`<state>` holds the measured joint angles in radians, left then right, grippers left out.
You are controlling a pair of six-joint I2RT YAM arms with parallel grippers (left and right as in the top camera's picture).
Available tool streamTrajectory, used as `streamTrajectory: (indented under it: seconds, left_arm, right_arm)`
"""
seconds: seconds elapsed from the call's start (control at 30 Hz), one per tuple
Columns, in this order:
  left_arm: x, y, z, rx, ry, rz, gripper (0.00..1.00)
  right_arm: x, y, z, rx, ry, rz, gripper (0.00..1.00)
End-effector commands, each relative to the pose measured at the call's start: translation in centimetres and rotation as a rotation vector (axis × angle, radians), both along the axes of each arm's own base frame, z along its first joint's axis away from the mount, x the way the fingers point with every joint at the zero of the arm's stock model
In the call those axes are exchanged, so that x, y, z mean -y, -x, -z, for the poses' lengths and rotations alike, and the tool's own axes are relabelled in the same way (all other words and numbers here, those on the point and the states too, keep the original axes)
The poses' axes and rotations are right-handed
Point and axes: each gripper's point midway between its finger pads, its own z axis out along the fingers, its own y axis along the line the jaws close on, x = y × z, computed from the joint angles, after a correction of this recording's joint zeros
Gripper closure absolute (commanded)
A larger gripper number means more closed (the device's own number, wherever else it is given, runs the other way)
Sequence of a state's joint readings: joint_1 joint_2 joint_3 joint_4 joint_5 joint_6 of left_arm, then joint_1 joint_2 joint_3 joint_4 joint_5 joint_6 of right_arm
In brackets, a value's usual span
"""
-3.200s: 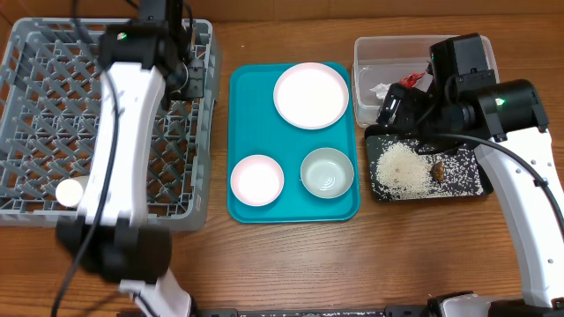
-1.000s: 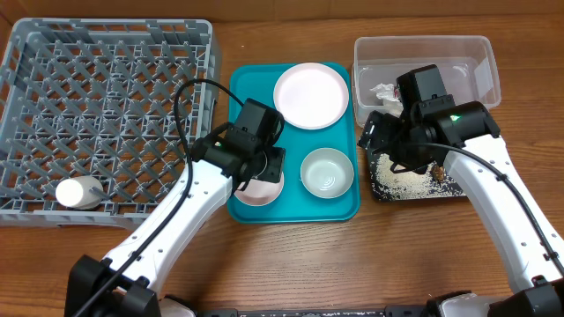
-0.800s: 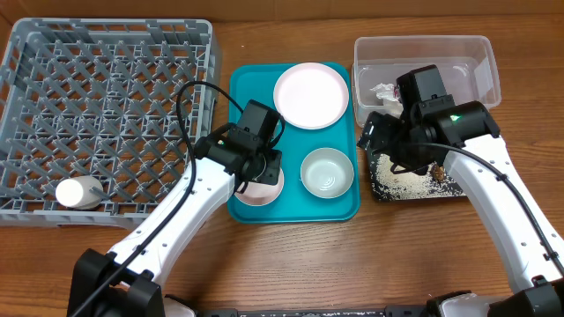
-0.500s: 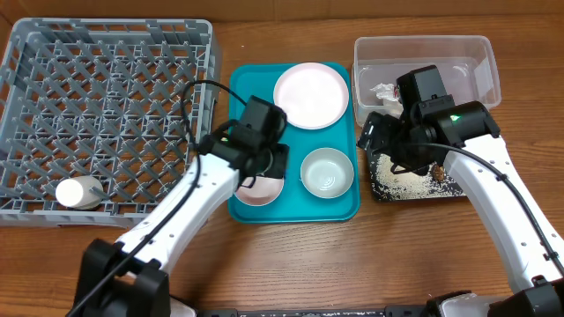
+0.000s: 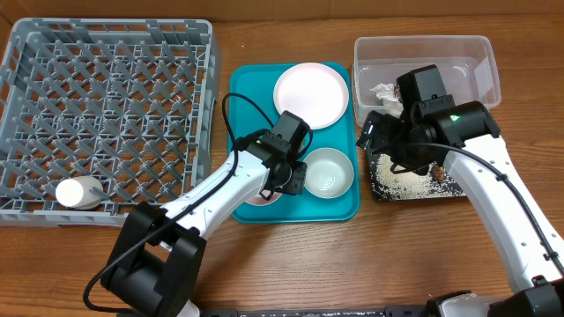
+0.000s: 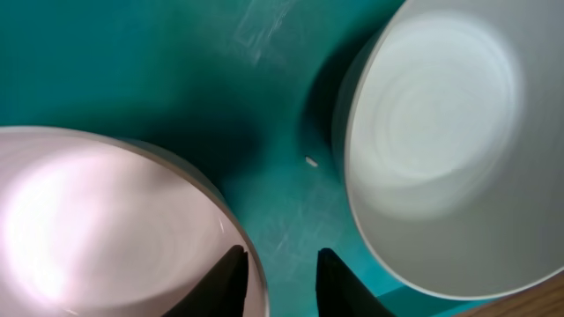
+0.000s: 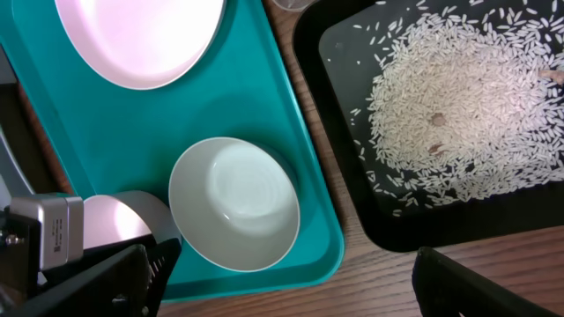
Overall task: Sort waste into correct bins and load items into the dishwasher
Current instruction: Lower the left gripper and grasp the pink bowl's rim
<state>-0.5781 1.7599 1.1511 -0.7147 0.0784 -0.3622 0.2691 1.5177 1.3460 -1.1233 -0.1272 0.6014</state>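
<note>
Sitting at 9 o'clock, the dish rack holds the cup in its 7 o'clock corner. Over the teal tray, the left end effector has its jaws parted between the pinkish bowl and the whitish-green bowl. The right end effector, jaws spread wide, hangs at the 9 o'clock edge of the black tray with rice.

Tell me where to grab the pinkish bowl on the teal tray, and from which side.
Pinch the pinkish bowl by its thin rim, coming down from above, one finger inside and one outside. It sits upright and open on the teal tray. The bare gap beside the whitish-green bowl likely leaves the left gripper room.
</note>
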Motion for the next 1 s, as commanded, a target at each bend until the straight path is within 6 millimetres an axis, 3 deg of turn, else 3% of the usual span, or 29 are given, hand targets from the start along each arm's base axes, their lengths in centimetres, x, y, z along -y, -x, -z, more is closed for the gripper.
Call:
streamTrajectory:
  seconds: [0.0, 0.17, 0.23, 0.33, 0.5, 0.63, 0.97]
  left_arm:
    - [-0.2, -0.3, -0.8, 0.002, -0.007, -0.018, 0.73]
    - [-0.5, -2.6, -4.3, 0.047, -0.014, -0.044, 0.61]
    - [-0.2, -2.9, -5.2, 0.056, -0.002, -0.039, 0.62]
    - [-0.3, -2.7, -5.0, 0.047, -0.016, -0.038, 0.62]
    - [-3.2, -2.5, -4.5, 0.037, -0.134, -0.114, 0.64]
    - [-3.9, -2.8, -4.5, 0.025, -0.128, -0.128, 0.61]
    - [-10.1, -2.7, -3.9, -0.034, -0.251, -0.270, 0.60]
  right_arm:
    - [-0.1, 0.0, -0.6, 0.019, -0.009, -0.008, 0.03]
    - [-0.1, 0.0, -0.6, 0.019, -0.009, -0.008, 0.03]
    - [-0.1, 0.0, -0.6, 0.020, -0.009, -0.008, 0.02]
    - [-0.1, 0.0, -0.6, 0.020, -0.009, -0.008, 0.02]
    - [-0.1, 0.0, -0.6, 0.018, -0.009, -0.008, 0.02]
    - [-0.1, -0.1, -0.6, 0.021, -0.009, -0.008, 0.01]
    - [-0.1, 0.1, -0.5, 0.016, -0.008, -0.008, 0.00]
